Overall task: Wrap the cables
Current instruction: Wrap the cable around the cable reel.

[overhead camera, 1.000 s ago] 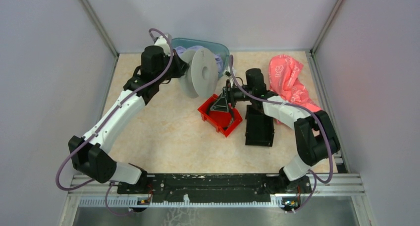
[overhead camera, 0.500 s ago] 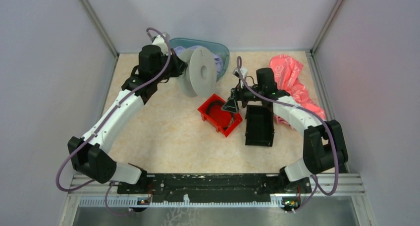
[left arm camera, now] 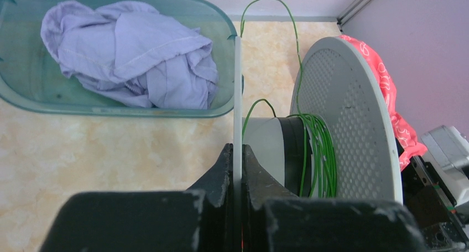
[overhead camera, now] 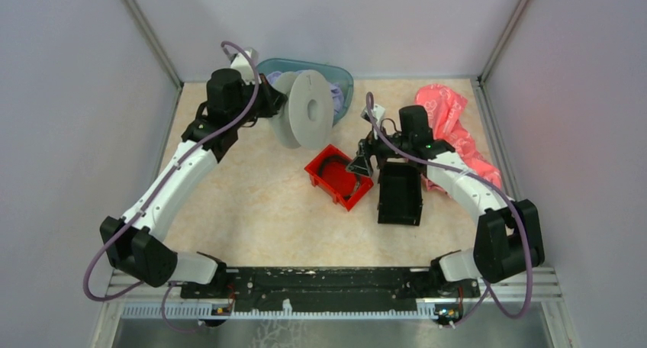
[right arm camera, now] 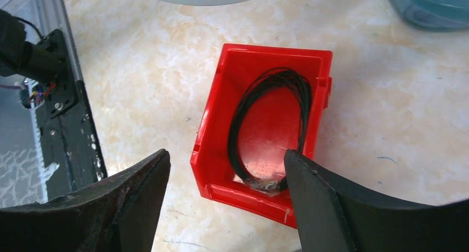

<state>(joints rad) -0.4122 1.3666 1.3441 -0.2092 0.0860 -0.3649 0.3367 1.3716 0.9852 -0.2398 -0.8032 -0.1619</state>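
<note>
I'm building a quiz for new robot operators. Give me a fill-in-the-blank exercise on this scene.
The left gripper clamps the white spool, whose thin wire is ____.
The black wire coil lies in the ____ bin.
The right gripper, holding nothing, has its jaws ____.
Missing: green; red; open.

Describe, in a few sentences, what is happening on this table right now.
The left arm holds the white spool upright, its jaws shut on one flange. Thin green wire is wound on the core, with a loose end sticking up. The right arm hangs over the red bin, jaws open, above a coil of black wire inside.
</note>
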